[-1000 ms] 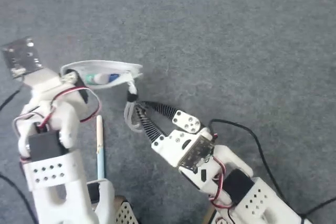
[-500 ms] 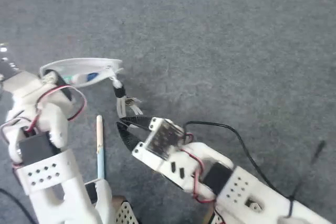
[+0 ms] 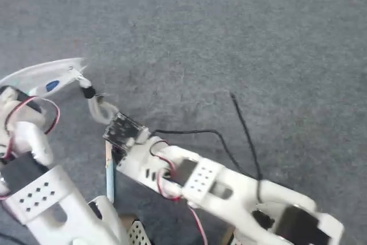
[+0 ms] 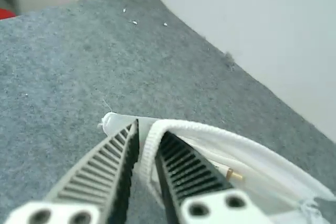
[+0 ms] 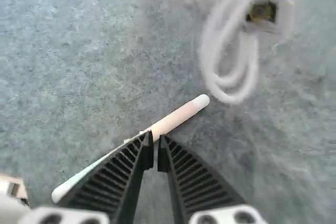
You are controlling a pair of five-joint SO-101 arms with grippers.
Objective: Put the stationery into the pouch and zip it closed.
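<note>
The white pouch (image 3: pixel 40 74) lies at the far left, mouth open, with a blue-tipped item (image 3: pixel 53 86) inside. My left gripper (image 4: pixel 144 129) is shut on the pouch's zipper rim (image 4: pixel 210 132). The pouch's white pull cord (image 3: pixel 96 106) trails toward the right arm's wrist (image 3: pixel 123 132) and shows as a loop (image 5: pixel 231 72) beyond that arm's fingers. A pen (image 3: pixel 108 173) with a pale tip and light blue barrel lies on the carpet near the arm bases. My right gripper (image 5: pixel 154 142) hangs just over the pen (image 5: pixel 178 116), fingers shut and crossing it, nothing between them.
Grey carpet (image 3: pixel 241 44) covers the table, with open room to the right and back. A black cable (image 3: pixel 229 147) runs along the right arm. A perforated base plate (image 3: pixel 136 232) sits at the front edge. A pale wall (image 4: pixel 252 30) lies beyond the carpet.
The left arm dragged the pouch to the left. The right arm swung left from the pull cord to above the pen, and its fingers stayed shut.
</note>
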